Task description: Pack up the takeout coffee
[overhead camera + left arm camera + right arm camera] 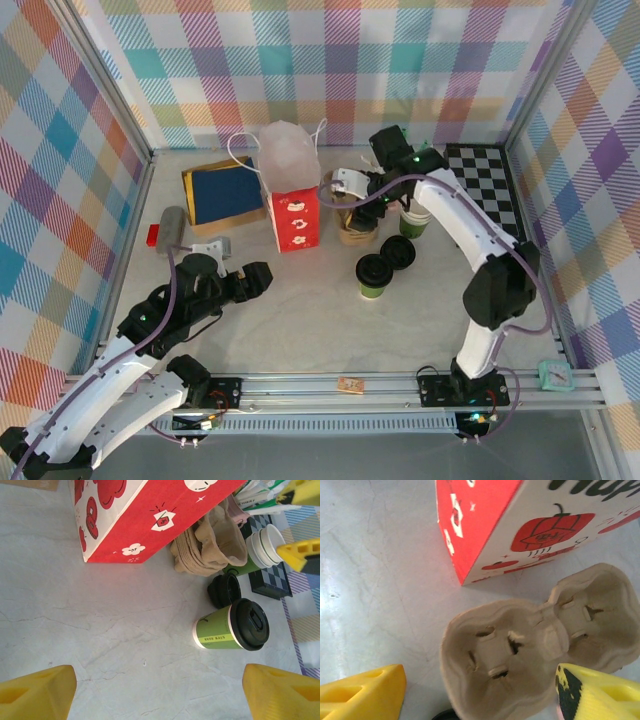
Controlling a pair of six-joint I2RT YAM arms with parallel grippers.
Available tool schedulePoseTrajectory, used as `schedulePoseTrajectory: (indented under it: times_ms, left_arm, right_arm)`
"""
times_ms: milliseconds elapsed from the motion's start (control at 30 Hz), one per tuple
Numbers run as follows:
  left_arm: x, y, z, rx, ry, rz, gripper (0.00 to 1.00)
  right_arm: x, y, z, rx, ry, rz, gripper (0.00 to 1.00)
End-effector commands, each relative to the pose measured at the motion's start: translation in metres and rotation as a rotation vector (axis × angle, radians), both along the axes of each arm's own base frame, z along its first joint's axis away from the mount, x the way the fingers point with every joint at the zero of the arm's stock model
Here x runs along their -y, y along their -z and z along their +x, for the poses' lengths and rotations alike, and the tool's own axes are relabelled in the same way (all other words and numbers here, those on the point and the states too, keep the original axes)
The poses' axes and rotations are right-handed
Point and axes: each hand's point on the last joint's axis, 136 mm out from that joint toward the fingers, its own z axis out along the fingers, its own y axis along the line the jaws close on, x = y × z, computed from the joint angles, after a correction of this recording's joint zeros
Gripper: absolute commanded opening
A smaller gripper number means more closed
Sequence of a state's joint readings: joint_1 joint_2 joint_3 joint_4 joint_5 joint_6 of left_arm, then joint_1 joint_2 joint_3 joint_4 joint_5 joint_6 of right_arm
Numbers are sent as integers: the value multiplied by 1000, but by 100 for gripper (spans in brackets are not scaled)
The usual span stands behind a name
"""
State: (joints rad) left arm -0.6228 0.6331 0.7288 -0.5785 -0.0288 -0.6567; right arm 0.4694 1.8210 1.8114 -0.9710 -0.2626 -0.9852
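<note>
Standing upright, your takeout coffee (230, 628) sits ahead of the left gripper (159, 669), toward its right finger, untouched; jaws wide. Right gripper (477, 669): jaws wide, empty, over the cup tray (520, 645).

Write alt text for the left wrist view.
A lidded green takeout coffee sits on the table, near a loose black lid, a cardboard cup carrier and a red paper bag. The open left gripper frames the bottom corners.

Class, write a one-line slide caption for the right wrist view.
Open right pincer over an empty two-cup pulp carrier beside the red paper bag.
</note>
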Motion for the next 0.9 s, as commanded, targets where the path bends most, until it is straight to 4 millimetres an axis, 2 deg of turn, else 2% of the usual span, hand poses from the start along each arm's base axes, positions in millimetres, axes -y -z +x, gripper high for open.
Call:
schedulePoseTrajectory:
  times_ms: [0, 267, 867]
  left_arm:
    - [-9, -13, 1, 31, -18, 17, 86]
    - [-10, -10, 0, 22, -25, 25, 86]
    - [-8, 1, 7, -3, -23, 46, 86]
  right_arm:
    - [-9, 2, 4, -24, -92, 38, 78]
    - [-12, 26, 32, -58, -120, 0, 77]
    - [-6, 60, 67, -108, -104, -9, 78]
